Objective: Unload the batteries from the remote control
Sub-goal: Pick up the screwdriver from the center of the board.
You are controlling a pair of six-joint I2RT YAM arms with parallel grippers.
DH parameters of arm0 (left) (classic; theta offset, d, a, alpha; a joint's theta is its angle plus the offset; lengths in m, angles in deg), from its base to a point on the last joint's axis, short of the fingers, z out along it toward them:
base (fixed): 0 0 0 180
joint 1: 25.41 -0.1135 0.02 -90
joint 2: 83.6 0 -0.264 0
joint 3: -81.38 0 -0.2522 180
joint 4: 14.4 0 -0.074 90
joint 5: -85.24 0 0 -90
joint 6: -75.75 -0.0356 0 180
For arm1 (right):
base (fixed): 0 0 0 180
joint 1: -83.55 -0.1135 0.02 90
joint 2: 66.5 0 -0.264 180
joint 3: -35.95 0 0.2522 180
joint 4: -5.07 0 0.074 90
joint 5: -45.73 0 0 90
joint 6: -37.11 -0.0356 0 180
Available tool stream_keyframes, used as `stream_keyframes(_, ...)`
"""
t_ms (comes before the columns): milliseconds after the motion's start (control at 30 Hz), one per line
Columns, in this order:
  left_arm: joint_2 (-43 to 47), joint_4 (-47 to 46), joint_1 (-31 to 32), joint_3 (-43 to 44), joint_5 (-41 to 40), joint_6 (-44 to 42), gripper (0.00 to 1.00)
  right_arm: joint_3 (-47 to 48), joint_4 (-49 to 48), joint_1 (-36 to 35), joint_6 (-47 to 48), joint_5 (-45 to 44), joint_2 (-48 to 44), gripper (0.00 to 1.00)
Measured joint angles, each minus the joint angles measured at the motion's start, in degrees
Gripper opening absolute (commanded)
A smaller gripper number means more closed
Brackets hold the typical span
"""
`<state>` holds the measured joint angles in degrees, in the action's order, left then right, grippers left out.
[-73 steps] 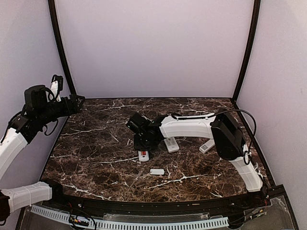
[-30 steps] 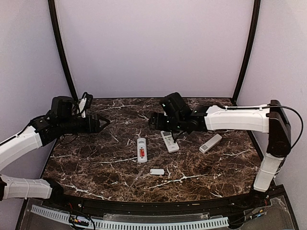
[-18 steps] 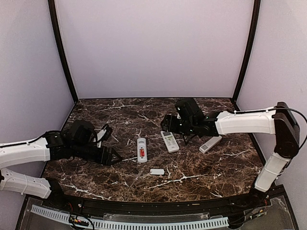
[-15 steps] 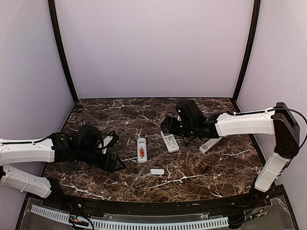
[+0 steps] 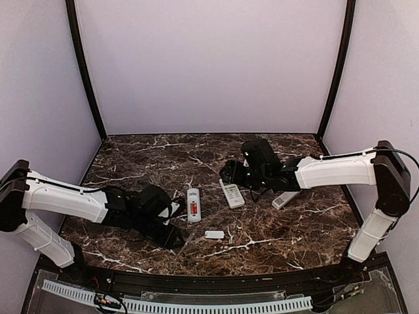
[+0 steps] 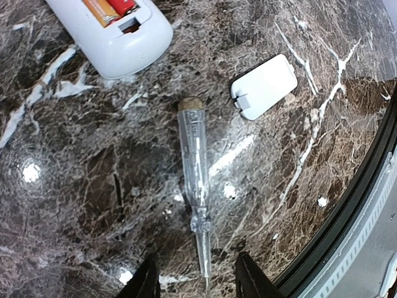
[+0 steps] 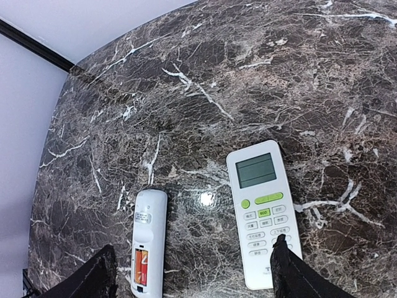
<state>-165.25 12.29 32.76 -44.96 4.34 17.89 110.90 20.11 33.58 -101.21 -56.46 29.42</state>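
At the centre of the top view, remote control (image 5: 194, 205) face down, red-orange batteries (image 5: 194, 209) in its uncovered bay. Just below and left of it, left gripper (image 5: 173, 237) low over the table (image 5: 131, 170). In the left wrist view, jaws partly parted either side of a clear screwdriver's (image 6: 195, 186) thin tip, not touching it; batteries far off at the upper-left edge. Right gripper (image 7: 192, 273) spread wide, holding nothing, batteries beside its lower-left finger.
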Motion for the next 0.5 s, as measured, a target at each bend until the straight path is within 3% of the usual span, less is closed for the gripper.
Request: stream_keyframes(500,-9.1,-0.4,2.5,4.9,-0.2,-1.3,0.24,0.0,0.1,0.0,-0.7,0.3,0.0,0.82)
